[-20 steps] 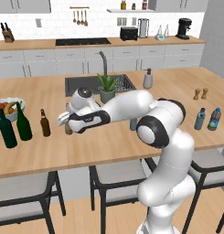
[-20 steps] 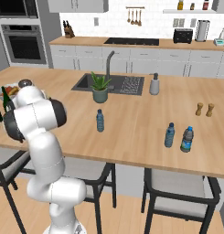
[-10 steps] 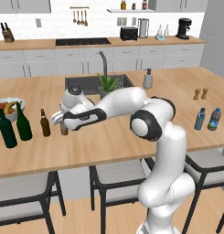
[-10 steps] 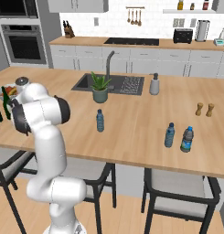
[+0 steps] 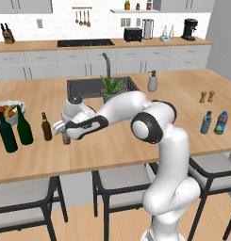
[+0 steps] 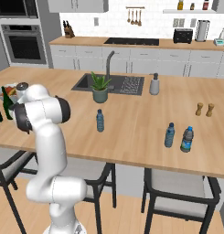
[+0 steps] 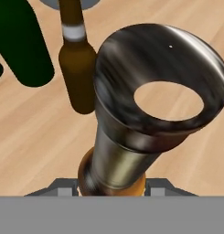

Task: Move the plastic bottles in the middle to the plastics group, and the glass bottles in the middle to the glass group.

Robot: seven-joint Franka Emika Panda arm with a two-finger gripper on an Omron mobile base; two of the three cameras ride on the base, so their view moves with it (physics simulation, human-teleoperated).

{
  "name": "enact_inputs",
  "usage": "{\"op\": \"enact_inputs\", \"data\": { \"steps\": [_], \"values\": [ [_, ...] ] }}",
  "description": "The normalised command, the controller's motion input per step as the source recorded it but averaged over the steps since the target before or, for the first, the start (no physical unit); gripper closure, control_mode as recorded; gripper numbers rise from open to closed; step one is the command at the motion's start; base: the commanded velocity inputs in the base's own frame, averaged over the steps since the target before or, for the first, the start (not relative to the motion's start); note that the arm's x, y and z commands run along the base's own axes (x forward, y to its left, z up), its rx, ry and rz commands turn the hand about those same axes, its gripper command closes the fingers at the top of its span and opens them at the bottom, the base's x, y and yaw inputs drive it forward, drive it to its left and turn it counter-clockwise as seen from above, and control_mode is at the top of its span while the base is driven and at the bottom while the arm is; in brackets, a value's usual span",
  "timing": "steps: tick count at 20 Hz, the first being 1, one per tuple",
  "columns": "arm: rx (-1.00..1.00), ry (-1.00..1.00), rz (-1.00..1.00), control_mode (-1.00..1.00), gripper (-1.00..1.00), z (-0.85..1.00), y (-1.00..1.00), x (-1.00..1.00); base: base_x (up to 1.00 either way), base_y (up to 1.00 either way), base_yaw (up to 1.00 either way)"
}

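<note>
We see the claw point(image 5: 64, 133) closed on the amber beer bottle point(image 5: 66, 137), gripping it by the upper part at the left end of the worktop point(image 5: 136, 146). The bottle stands upright just beside the dark brown beer bottle point(image 5: 46, 127), which in turn stands near the two green wine bottles point(image 5: 15, 129) that form the glass group. In the hand view the held bottle's mouth point(image 7: 166, 98) looms close, with the brown neighbour point(image 7: 77, 68) and a green bottle point(image 7: 22, 45) to its left.

Risks, as we judge them: the bottles stand close together, so any sideways drift while setting down could knock the dark brown bottle over and send it into the wine bottles. A release while the base is tilted or off the worktop could topple the slim bottle. The fruit bowl point(image 5: 8, 107) behind the group limits the free space.

The held bottle is slim, paler amber, with a shiny neck. The small light-blue plastic bottle point(image 6: 100, 121) remains in the middle of the worktop, well apart from the plastics group point(image 6: 177, 136) at the right end; we judge that step not yet done.
</note>
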Motion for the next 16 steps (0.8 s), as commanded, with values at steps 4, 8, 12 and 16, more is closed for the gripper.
{"op": "enact_inputs", "data": {
  "steps": [4,8,12,16],
  "values": [
    [0.00,0.00,0.00,-1.00,1.00,-0.52,0.00,0.00,0.00,0.00,0.00],
    [0.00,-0.01,0.00,-1.00,1.00,-0.26,0.00,0.00,0.00,0.00,0.00],
    [0.00,-0.03,0.00,-1.00,1.00,0.11,0.15,0.30,0.00,0.00,0.00],
    [0.00,0.00,0.00,-1.00,1.00,0.01,0.19,0.63,0.00,0.00,0.00]
  ]
}}
